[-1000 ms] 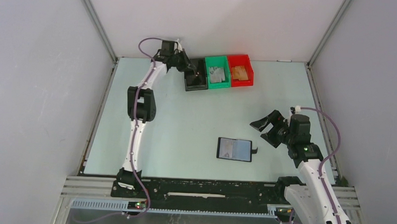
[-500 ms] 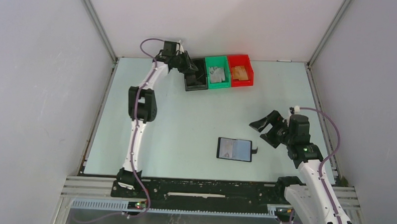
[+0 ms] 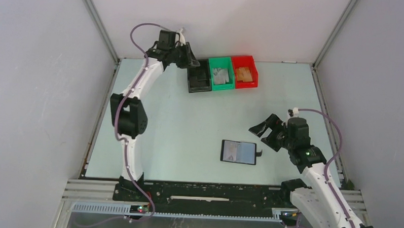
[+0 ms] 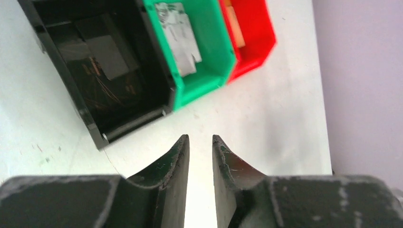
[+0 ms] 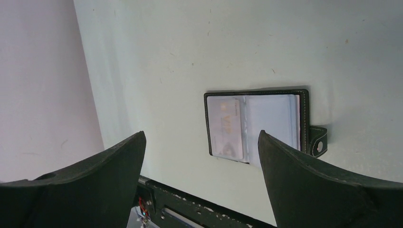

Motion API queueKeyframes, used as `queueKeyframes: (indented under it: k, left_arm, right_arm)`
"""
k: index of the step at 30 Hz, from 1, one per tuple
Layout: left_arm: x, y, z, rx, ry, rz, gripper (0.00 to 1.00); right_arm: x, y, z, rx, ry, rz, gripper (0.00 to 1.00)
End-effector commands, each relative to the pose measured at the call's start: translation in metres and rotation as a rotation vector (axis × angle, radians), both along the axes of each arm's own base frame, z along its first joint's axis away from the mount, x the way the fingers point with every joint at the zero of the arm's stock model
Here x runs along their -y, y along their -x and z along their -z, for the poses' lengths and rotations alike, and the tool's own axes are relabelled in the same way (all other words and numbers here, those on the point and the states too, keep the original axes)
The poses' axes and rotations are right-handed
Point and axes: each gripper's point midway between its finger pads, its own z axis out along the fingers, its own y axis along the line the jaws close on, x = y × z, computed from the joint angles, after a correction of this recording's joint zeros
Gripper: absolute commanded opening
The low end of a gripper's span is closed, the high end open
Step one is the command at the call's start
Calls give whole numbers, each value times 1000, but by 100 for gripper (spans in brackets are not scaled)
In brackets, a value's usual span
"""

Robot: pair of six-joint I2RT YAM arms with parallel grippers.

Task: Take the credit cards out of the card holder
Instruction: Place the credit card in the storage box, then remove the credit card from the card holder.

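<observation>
The black card holder (image 3: 239, 152) lies open on the table right of centre, strap tab to the right. In the right wrist view the holder (image 5: 256, 124) shows clear sleeves, with a pale card (image 5: 227, 126) in the left pocket. My right gripper (image 3: 260, 136) is wide open and empty, just right of the holder and above the table; in its own view (image 5: 200, 137) the holder lies between the fingers. My left gripper (image 3: 191, 62) hovers at the left rim of the black bin; its jaws (image 4: 200, 137) stand a narrow gap apart with nothing between them.
Three bins stand in a row at the back: the black bin (image 3: 200, 89) with a grey card (image 4: 107, 54), the green bin (image 3: 222, 88) with grey-silver cards (image 4: 178, 38), and the red bin (image 3: 245, 85) with orange-tan cards (image 4: 234, 33). Walls enclose the table.
My left gripper has lifted out of the black bin. My right gripper has edged slightly left and down toward the holder.
</observation>
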Motion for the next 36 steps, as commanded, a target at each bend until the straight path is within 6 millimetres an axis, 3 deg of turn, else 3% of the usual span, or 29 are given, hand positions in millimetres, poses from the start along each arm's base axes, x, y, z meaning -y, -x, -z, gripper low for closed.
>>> queueKeyframes:
  k: [1,8,13,16,19,24,29,36]
  left_arm:
    - [7,50,-41,73,-39,47,29]
    - [33,139,-28,-7,35,88,30]
    - [75,209,2,-116,50,209,31]
    - [108,246,23,-192,59,294,34]
    - [131,274,50,-252,36,360,36]
    - [154,306,92,-347,-14,444,46]
    - [160,322,127,-410,-68,465,46]
    - [159,328,146,-460,-94,457,45]
  right_arm:
    - [-4,-4,-5,10,27,10,97]
    - [-31,-1,12,-36,62,-68,92]
    - [-30,6,55,-175,183,-65,65]
    - [-35,7,68,-204,218,-90,51]
    - [-26,8,84,-260,264,-52,41]
    - [4,9,98,-310,348,38,40]
    - [14,14,109,-323,334,48,39]
    - [17,24,129,-362,325,50,35]
